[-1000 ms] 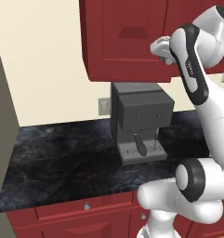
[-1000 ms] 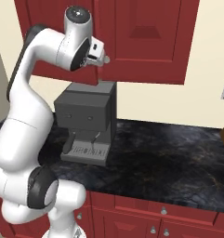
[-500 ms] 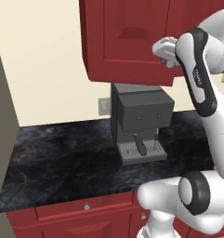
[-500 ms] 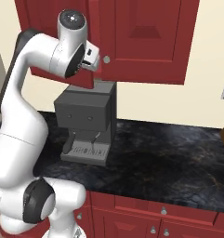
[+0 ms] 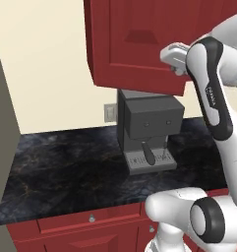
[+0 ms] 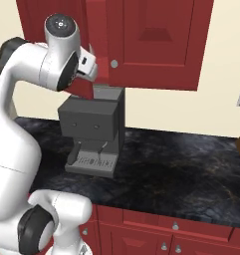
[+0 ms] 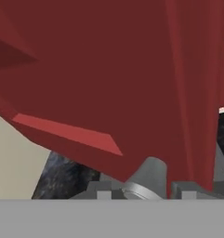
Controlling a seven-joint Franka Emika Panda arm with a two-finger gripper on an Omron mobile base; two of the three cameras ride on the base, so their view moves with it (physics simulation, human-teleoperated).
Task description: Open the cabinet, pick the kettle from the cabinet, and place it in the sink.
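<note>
My gripper is pressed up close to the cabinet, at the lower edge of a dark red door. In the hand view the two finger tips stand apart on either side of a small round silver knob, which sits between them; I cannot tell whether the pads touch it. The knob looks like smooth brushed metal, a short cone widening to a flat round rim.

The door in front of my gripper is flat painted wood with a raised panel, its bevelled edge catching a lighter red. It is slightly ajar; the other doors I can see look shut. In the right base view another round knob shows just to the right of my hand, on the neighbouring door.

Below my gripper stands a boxy grey coffee machine, matte and square-cornered, with a dark handle sticking out at its front and a ribbed drip tray at its foot. It rests on a black counter veined like polished stone (glossy, with thin pale and amber lines). Under the counter run red drawers with small silver knobs.

My arm rises from the base, bends at a high elbow and reaches forward and up, the wrist turned so the hand meets the cabinet's bottom corner.
</note>
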